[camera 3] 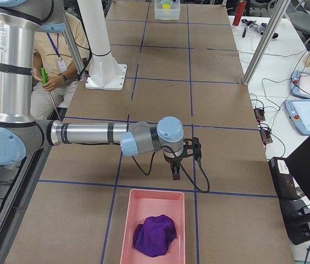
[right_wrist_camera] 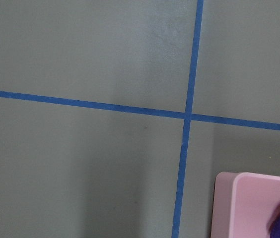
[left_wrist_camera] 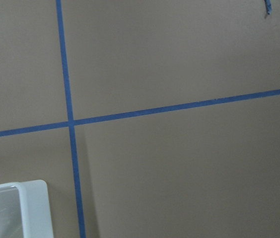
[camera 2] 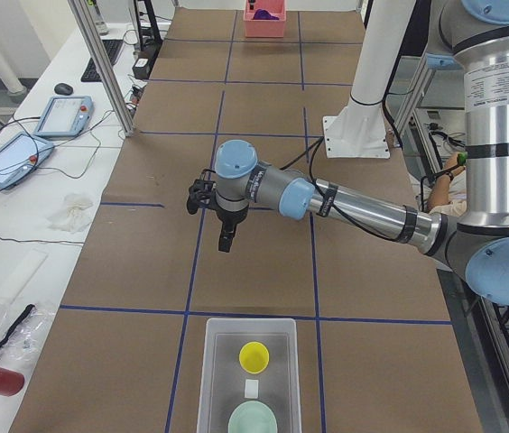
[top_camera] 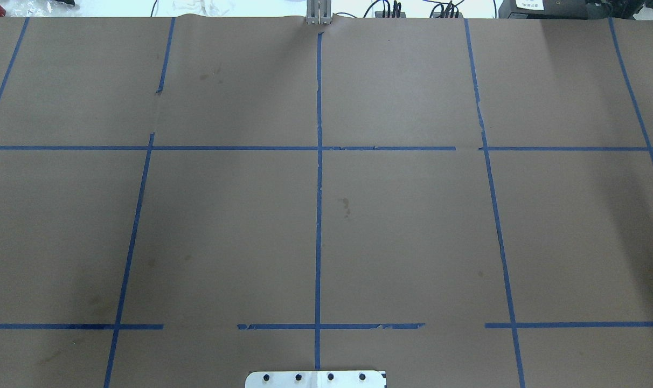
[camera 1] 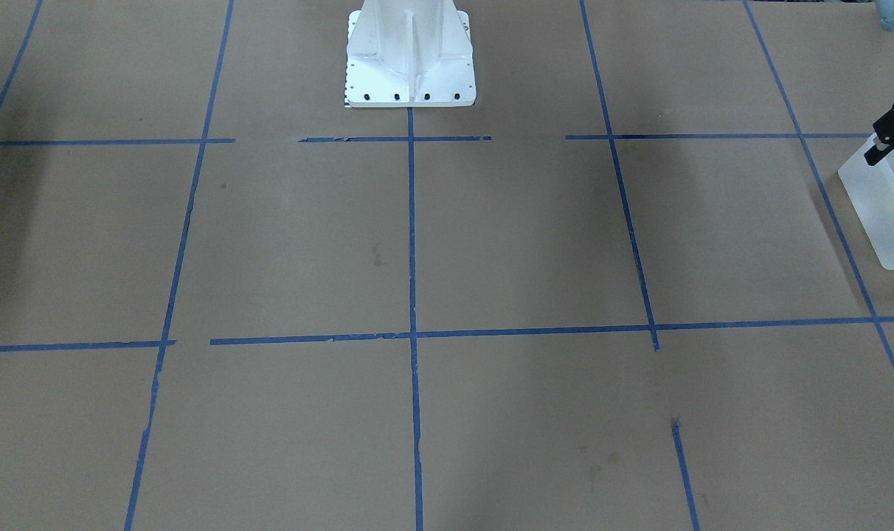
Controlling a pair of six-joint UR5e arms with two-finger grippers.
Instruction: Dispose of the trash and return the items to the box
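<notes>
Brown paper gridded with blue tape (top_camera: pixel 318 215) covers the bench (top_camera: pixel 224 226), where the translucent white box (camera 2: pixel 280 392) sits at the end on the robot's left. Inside it the yellow cup (camera 2: pixel 254 357) stands with its open side up. The mint-green bowl (camera 2: pixel 253 420) lies at the box's near end in the left side view, and a small white piece (camera 2: pixel 252 388) rests between the two. The left end effector (camera 2: pixel 225 244) hangs above the bench near the box, apart from it and pointing down; whether its fingers are spread or pressed together cannot be told. At the opposite end of the bench a pink tray (camera 3: pixel 144 206) holds a crumpled purple cloth (camera 3: pixel 155 235). The right end effector (camera 3: pixel 175 175) hangs just short of that tray, also pointing down, and its state cannot be told either. The white pedestal base (camera 1: pixel 410 66) stands at the bench's edge between the two arms.
</notes>
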